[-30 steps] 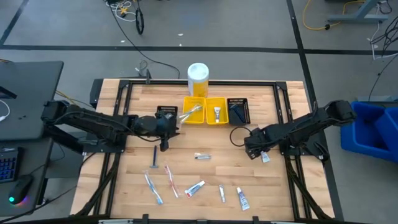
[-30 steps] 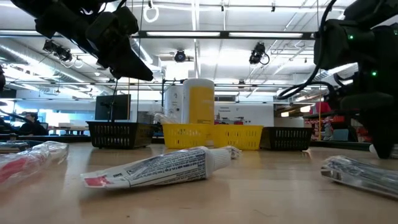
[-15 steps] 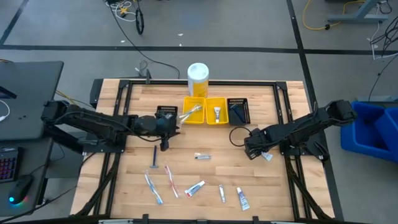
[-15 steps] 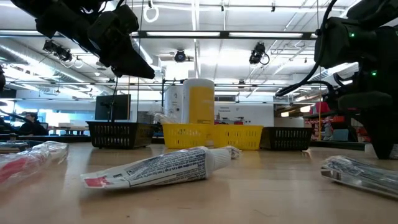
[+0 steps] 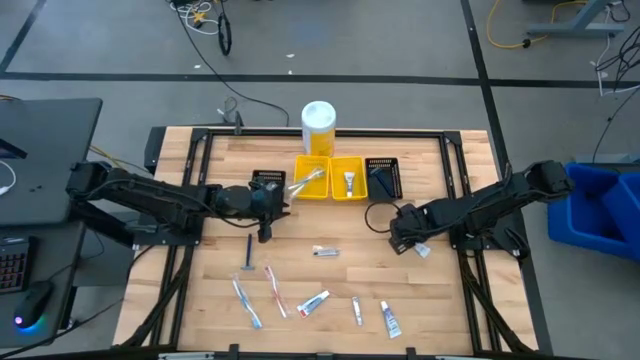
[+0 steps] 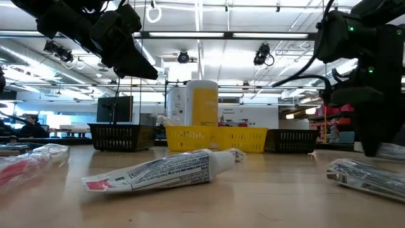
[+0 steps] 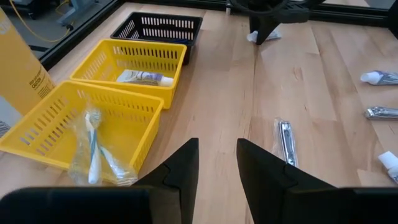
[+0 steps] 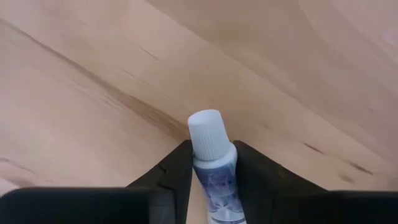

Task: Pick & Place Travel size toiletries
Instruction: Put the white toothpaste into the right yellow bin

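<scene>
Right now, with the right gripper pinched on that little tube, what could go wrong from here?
The right gripper holds the toothpaste tube just below its cap, with the tube's length running between the fingers, so it might slide out or swing during the lift. The left gripper hangs close by the yellow bins, so the arms could crowd each other at drop-off.

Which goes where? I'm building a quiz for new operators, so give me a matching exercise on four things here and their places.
Things:
1. wrapped toothbrush
2. toothpaste tube
3. capped tube
4. nail clipper

Places:
A. between the right gripper's fingers
B. yellow bin beside the black bin
C. bare table
D. yellow bin beside the tall container

Pairs: 1-D, 2-B, 3-A, 4-C
</scene>
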Controlling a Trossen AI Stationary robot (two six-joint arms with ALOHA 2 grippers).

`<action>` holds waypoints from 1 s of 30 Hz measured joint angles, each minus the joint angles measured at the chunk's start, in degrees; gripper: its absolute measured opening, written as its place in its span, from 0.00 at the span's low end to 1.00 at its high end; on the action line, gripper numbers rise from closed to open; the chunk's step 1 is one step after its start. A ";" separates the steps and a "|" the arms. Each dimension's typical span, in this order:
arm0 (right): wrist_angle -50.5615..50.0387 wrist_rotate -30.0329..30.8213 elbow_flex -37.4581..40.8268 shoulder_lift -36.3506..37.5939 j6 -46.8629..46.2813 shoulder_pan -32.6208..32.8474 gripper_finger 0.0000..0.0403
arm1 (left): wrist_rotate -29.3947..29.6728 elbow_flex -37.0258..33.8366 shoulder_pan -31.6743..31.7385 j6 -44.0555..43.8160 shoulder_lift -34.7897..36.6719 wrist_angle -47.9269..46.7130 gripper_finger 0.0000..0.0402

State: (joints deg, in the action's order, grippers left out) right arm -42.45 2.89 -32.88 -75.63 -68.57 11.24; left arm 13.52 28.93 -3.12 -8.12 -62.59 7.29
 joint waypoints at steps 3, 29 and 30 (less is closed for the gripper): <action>1.58 0.32 0.09 -0.03 0.65 0.03 0.27 | 0.00 0.00 -0.02 -0.02 0.00 0.00 0.29; 73.58 21.11 -0.07 -1.14 46.46 -17.06 0.26 | 2.32 0.00 0.00 -0.02 -0.02 0.43 0.29; 72.91 20.74 -0.07 -1.87 45.70 -18.71 0.26 | 2.52 0.00 0.00 -0.02 -0.02 0.45 0.29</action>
State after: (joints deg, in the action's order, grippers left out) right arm 30.46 23.63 -32.95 -77.50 -22.88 -7.47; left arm 16.04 28.93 -3.11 -8.14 -62.61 7.74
